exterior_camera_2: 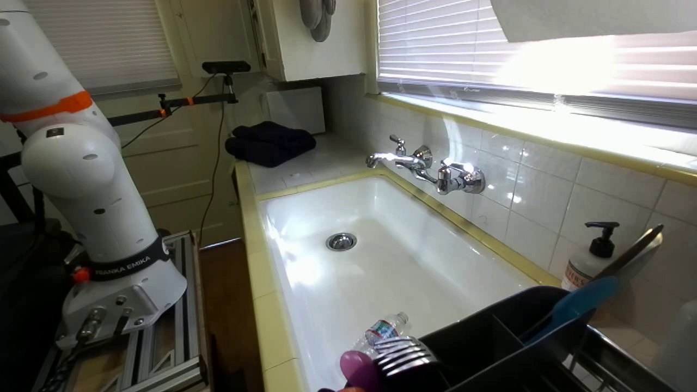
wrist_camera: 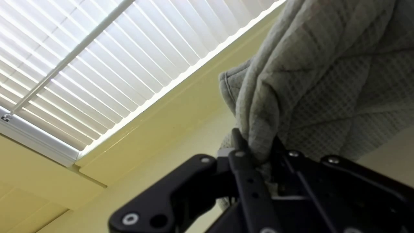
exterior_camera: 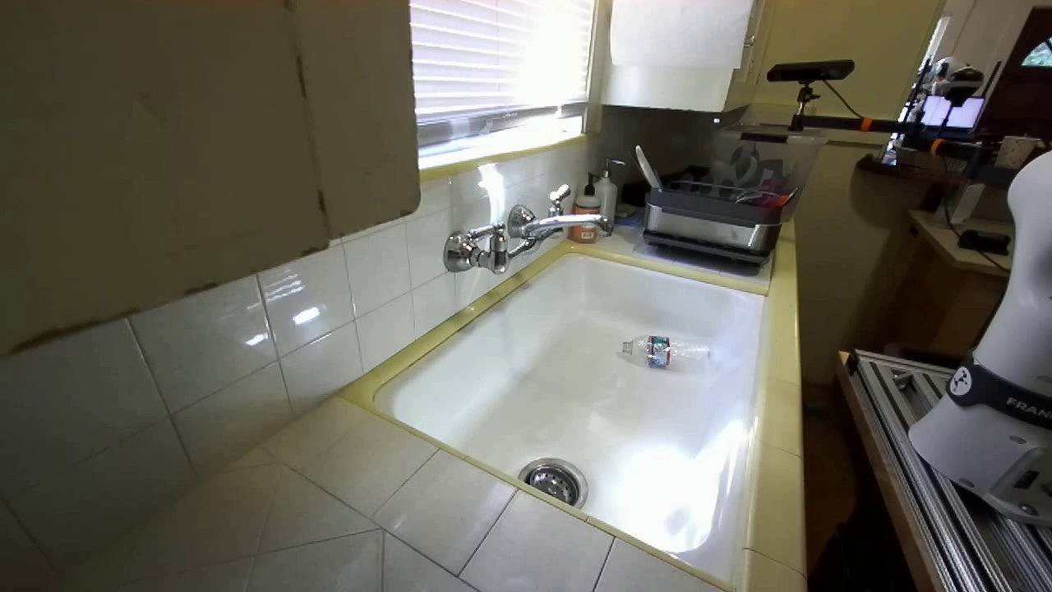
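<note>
From here I can see the robot's black metal gripper (wrist_camera: 257, 144) pinched nearly all the way together, with just a small gap, and that gap is full of soft grey cloth with stitched lines and tiny squares (wrist_camera: 326, 81). The cloth comes up out of its tips and spreads to the right side of the wrist view. Behind it are a bright white slatted window blind (wrist_camera: 136, 64) and a shiny yellow painted frame (wrist_camera: 168, 113). In an exterior view, a soft grey shape with round ends (exterior_camera_2: 320, 22) hangs at the very top by a white cupboard (exterior_camera_2: 321, 51); I can't tell if it is the same cloth. The big white robot arm (exterior_camera_2: 117, 218) stands on a silver metal frame (exterior_camera: 937, 510) beside the sink. Down in the deep white sink (exterior_camera: 493, 403), a clear plastic bottle with a colourful label (exterior_camera: 657, 352) lies on its side, well apart from the round silver drain (exterior_camera: 555, 483). A shiny silver tap (exterior_camera: 571, 222) sticks out from the white tile wall (exterior_camera: 382, 271). A dark bundled cloth (exterior_camera_2: 270, 144) and a dark grey and silver dish rack (exterior_camera: 713, 224) sit at opposite ends of the sink.
</note>
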Available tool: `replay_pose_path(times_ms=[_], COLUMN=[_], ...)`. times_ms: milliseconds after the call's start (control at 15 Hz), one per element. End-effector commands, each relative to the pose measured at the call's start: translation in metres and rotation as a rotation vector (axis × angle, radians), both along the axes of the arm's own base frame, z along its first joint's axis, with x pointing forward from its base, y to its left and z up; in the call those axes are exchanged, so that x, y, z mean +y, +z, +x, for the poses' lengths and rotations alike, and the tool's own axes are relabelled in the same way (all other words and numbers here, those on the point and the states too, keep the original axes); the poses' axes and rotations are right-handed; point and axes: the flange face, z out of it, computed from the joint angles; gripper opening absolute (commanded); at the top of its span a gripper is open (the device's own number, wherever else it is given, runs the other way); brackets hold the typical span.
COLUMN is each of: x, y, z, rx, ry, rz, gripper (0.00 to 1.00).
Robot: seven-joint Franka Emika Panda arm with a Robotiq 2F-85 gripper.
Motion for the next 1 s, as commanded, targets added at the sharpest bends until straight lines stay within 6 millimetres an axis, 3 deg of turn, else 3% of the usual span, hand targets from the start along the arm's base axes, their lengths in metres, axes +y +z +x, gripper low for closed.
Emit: replay_pose_path(times_ms=[0,200,667,933], x=[0.000,-0.004,0.000,-0.002], y=[0.000,0.002,-0.014,0.006], z=[0.000,0.009,0.039,0.041], rx=[0.000,0.011,0.078,0.040], ry=[0.000,0.014,0.082,0.104], rz=[0.000,-0.005,-0.031,-0.021], gripper=[0.04,0.04,0.04,0.04])
